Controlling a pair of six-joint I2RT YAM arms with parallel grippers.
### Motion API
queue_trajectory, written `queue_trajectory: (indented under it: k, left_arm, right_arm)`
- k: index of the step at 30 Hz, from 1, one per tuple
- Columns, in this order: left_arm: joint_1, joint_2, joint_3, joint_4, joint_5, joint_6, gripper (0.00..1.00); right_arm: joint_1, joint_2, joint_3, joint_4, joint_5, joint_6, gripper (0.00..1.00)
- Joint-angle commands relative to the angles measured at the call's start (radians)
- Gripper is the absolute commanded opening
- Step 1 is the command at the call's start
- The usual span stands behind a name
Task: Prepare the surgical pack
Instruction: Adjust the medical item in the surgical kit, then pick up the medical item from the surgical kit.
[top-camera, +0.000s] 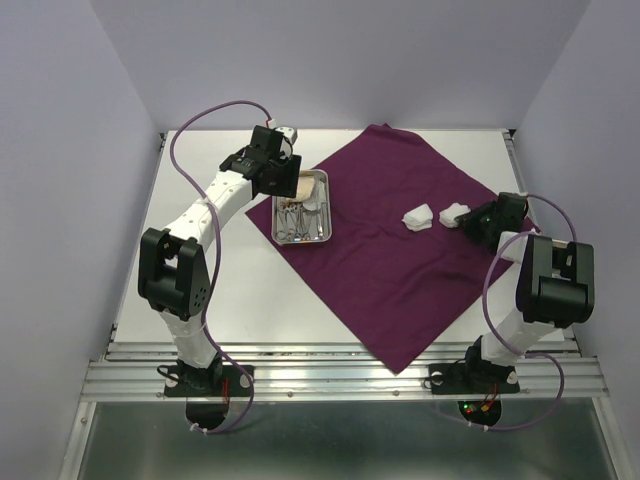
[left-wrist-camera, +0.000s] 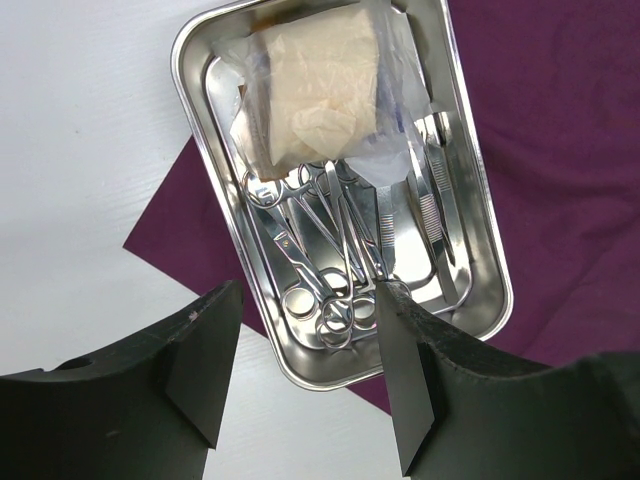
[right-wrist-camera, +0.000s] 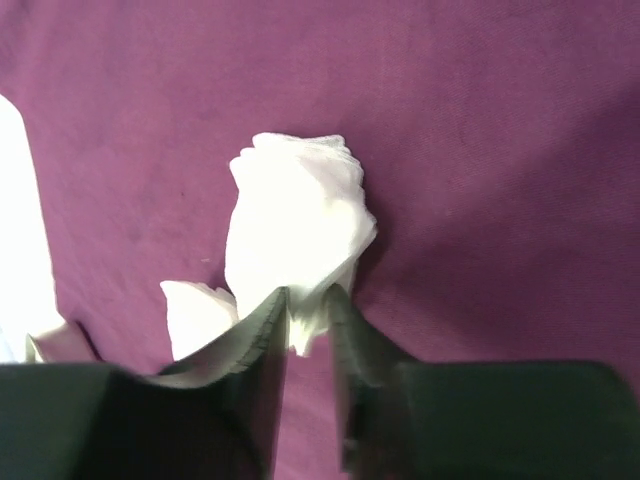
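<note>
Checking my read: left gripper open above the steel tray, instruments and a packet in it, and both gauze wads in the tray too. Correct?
One thing is wrong: the gauze wads lie on the purple cloth by the right gripper, not in the steel tray; the top view shows it. The left gripper is open above the tray, instruments and a packet in it.
</note>
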Motion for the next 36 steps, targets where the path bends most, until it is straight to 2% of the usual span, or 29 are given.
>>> queue_trajectory:
  k: [1, 4, 10, 14, 20, 27, 36]
  left_arm:
    - [-0.007, -0.057, 0.004, 0.009, -0.004, 0.006, 0.66]
    - [-0.007, -0.061, 0.004, 0.017, -0.009, 0.002, 0.66]
    - [-0.007, -0.061, 0.009, 0.014, -0.01, -0.004, 0.66]
    - [-0.007, -0.081, 0.001, 0.037, -0.059, -0.023, 0.66]
    - [-0.007, -0.107, 0.015, 0.051, -0.102, -0.04, 0.66]
    - [-0.007, -0.118, 0.023, 0.048, -0.113, -0.055, 0.66]
    - [-0.007, -0.115, 0.015, 0.048, -0.121, -0.055, 0.66]
  right_arm:
    - [-0.007, -0.077, 0.005, -0.013, 0.053, 0.0, 0.48]
    - [-0.007, -0.115, 0.004, -0.038, 0.07, -0.003, 0.61]
    - [-0.007, -0.204, 0.002, -0.116, 0.079, -0.017, 0.71]
    - [-0.007, -0.226, -0.033, -0.09, -0.025, 0.024, 0.71]
    - [0.072, -0.195, -0.082, 0.011, -0.102, 0.11, 0.72]
    - [0.169, -0.054, -0.021, 0.059, -0.139, 0.139, 0.77]
    - [0.192, 0.041, -0.021, 0.132, -0.134, 0.205, 0.77]
